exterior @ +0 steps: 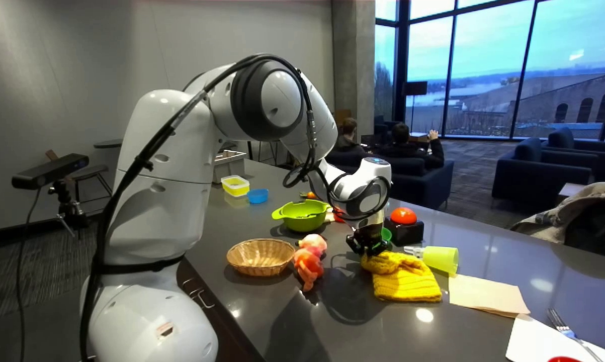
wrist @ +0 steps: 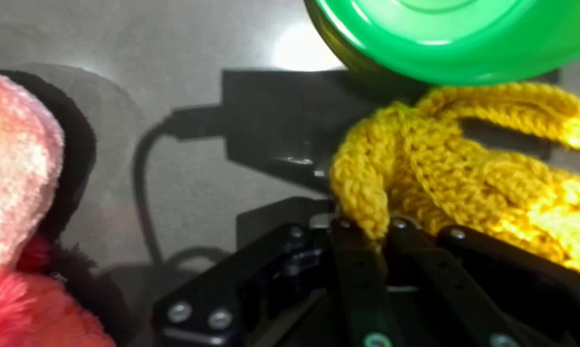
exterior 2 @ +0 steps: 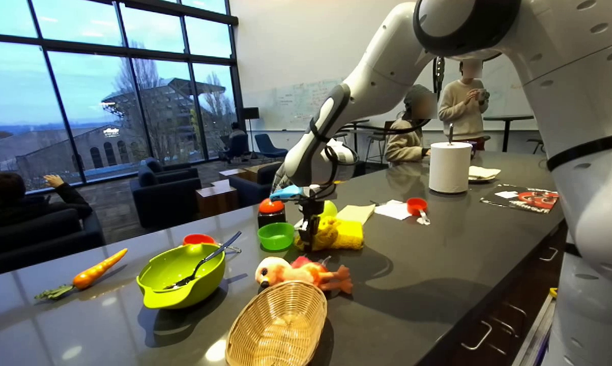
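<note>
The gripper stands narrow, pinching a gathered fold of the yellow knit piece. The relation that matters is this one-ended hold: the rest of the piece spreads to the right of the gripper in the wrist view, its longer run seeming to lead away from the grip, though bunching hides the exact axis. In an exterior view, that flatter part lies on the worktop beside the gripper. Just ahead of the gripper, slightly right in the wrist view, sits a green bowl, close by the fold. A pink-and-red plush toy lies apart, to the gripper's left there; in both exterior views a wicker basket stands next to it.
</note>
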Controlling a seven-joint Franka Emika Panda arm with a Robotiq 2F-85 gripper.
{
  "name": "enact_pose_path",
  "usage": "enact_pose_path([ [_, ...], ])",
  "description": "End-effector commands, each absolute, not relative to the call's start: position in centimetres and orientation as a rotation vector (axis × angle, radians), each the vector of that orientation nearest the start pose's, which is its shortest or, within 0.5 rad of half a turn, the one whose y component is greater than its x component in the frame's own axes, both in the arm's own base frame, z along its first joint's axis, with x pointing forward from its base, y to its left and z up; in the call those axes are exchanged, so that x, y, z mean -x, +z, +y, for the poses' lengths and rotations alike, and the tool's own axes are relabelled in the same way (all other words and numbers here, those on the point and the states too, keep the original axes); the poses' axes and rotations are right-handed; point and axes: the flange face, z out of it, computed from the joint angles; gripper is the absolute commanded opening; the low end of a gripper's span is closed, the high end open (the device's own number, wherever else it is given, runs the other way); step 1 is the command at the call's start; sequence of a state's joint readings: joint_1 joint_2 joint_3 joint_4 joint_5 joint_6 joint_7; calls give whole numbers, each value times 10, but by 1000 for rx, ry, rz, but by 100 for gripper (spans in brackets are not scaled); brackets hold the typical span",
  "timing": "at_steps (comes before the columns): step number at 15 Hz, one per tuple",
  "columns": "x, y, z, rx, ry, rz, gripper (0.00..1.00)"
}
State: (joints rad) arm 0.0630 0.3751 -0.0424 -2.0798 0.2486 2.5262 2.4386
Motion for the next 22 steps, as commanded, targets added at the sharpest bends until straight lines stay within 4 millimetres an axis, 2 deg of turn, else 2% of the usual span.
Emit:
enact_pose_path([
  [1, -540, 221, -31, 620, 226, 3008, 2],
  [6, -496, 215, -67, 421, 256, 3048, 2],
  [11, -459, 200, -84, 260, 321, 3066, 2],
  [22, -412, 187, -110, -47, 629, 3009, 2],
])
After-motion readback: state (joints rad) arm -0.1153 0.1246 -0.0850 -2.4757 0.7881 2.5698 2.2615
